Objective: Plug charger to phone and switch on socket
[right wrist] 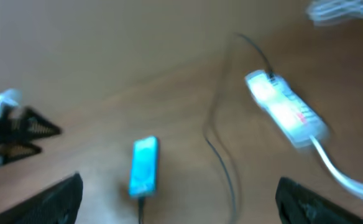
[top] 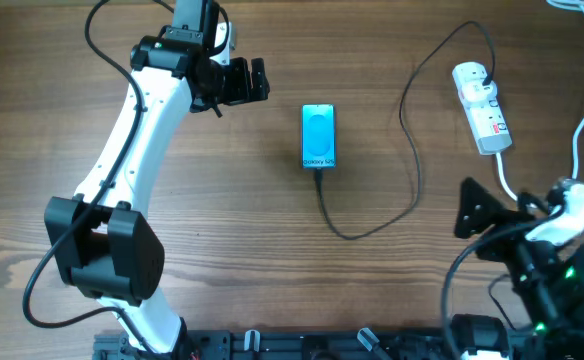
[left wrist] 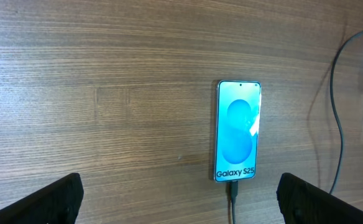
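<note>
Overhead looks down, wrist views share phone (left wrist: 237, 130)

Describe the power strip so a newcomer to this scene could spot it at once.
On the wooden table, look to the far right side. The white power strip lies there, elongated, with red switch marks. Unlike the turquoise phone mid-table, it trails a thick white cord.

Lab bench (top: 272, 260) w/ 2 robot arms (top: 132, 130)
</note>
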`<state>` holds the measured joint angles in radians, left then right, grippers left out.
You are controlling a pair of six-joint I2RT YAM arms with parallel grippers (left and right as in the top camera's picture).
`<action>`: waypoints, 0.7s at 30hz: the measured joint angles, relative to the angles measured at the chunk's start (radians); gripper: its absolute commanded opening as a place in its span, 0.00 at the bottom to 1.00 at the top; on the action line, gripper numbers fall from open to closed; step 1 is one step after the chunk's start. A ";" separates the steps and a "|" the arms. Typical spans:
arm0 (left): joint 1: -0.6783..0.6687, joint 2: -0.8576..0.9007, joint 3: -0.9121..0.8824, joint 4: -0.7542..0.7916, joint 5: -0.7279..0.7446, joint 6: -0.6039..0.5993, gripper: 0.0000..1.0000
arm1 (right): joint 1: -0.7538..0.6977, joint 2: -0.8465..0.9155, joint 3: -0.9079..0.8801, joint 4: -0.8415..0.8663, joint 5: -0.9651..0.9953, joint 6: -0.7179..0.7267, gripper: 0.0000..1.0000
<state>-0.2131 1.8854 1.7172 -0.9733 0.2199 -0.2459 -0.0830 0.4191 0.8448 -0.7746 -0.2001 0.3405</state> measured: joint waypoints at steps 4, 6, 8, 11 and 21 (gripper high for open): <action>0.000 0.000 0.000 0.000 0.000 0.000 1.00 | 0.022 -0.137 -0.204 0.195 -0.051 -0.037 1.00; 0.000 0.000 0.000 0.000 0.000 0.000 1.00 | 0.022 -0.199 -0.297 0.286 -0.077 -0.050 1.00; 0.000 0.000 0.000 0.000 0.000 0.000 1.00 | 0.022 -0.251 -0.381 0.373 -0.098 -0.055 1.00; 0.000 0.000 0.000 0.000 0.000 0.000 1.00 | 0.022 -0.324 -0.502 0.497 -0.121 -0.060 1.00; 0.000 0.000 0.000 0.000 0.001 0.000 1.00 | 0.037 -0.398 -0.718 0.814 -0.140 -0.107 1.00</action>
<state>-0.2131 1.8854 1.7172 -0.9737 0.2207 -0.2459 -0.0456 0.0212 0.1265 0.0391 -0.3401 0.2333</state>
